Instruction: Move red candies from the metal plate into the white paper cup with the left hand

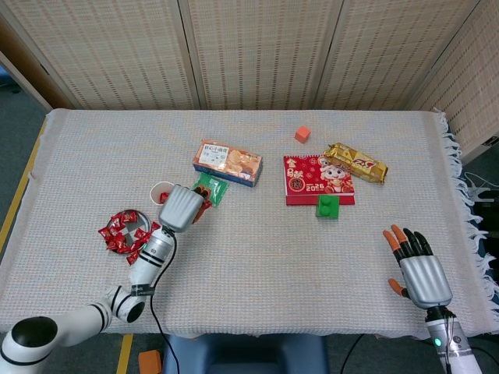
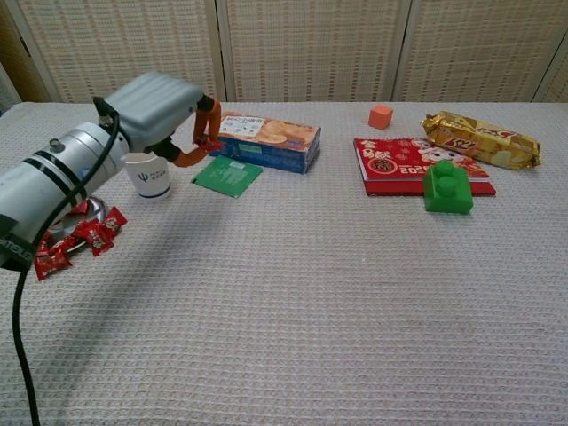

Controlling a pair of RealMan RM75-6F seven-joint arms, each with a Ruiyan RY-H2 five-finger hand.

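1. The red candy [image 2: 214,142] now in play is pinched at the fingertips of the left hand [image 2: 169,108], raised off the tabletop [image 1: 257,257]. In the chest view it shows as a small red scrap between the orange tips, in front of the biscuit box [image 2: 264,140].

2. The white paper cup [image 2: 147,175] stands to the left of those fingertips and below them. The carried candy sits past the cup's rim on the box side, not over the mouth, so by my reading the coming move is a short shift leftward and a touch down before release.

3. In the head view the cup [image 1: 159,191] is half covered by the back of the left hand [image 1: 181,208], with red showing inside it; some candy appears to be in already.

4. The metal plate [image 1: 128,216] lies just left of the cup, its remaining red candies [image 1: 118,230] heaped on it and spilling over the near rim. Much of the task looks still to do.

5. A green packet [image 2: 228,174] lies flat under the raised fingers, between cup and box.

6. The right hand [image 1: 419,269] rests well apart at the near right corner, fingers spread, holding nothing. The left is the nearer hand by far.
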